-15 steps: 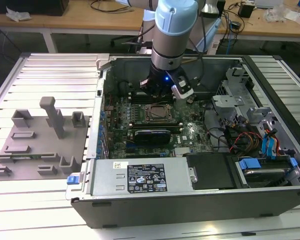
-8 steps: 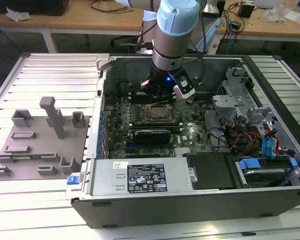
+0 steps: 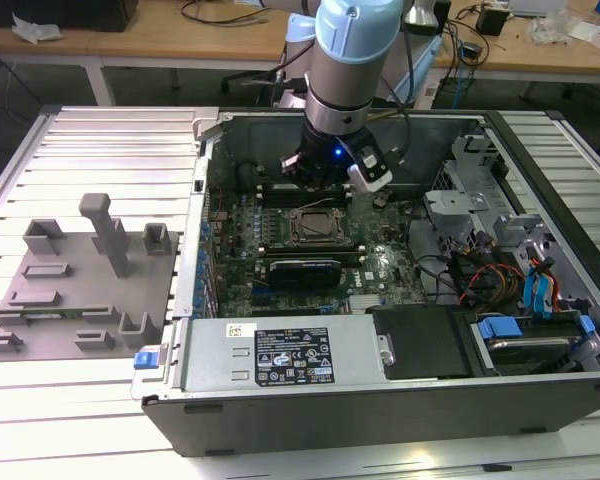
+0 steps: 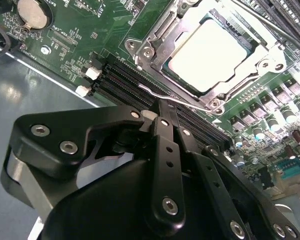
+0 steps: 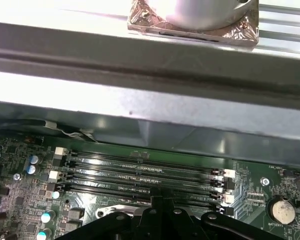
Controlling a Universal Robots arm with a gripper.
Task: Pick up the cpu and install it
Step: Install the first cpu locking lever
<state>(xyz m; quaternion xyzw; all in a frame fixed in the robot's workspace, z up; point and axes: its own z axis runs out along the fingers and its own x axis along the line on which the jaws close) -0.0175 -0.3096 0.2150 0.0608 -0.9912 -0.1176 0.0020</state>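
The cpu (image 4: 209, 54), a flat square chip with a bright silver-white top, lies inside the dark socket frame (image 4: 155, 37) on the green motherboard. A thin wire latch lever (image 4: 177, 101) runs along the socket's side. In the exterior view my gripper (image 3: 325, 183) hangs inside the open computer case just behind the socket (image 3: 315, 226). In the second wrist view my gripper (image 4: 163, 105) has its black fingers pressed together with nothing between them, a short way off the socket's edge. The fingertips (image 5: 162, 202) also show over the memory slots in the first wrist view.
Memory slots (image 5: 145, 172) lie between the gripper and the case wall (image 5: 140, 65). A coin battery (image 5: 281, 210) sits on the board. The power supply (image 3: 290, 355), drive cage (image 3: 470, 200) and cables (image 3: 490, 275) crowd the case. A grey fixture plate (image 3: 50, 310) lies at the exterior view's left.
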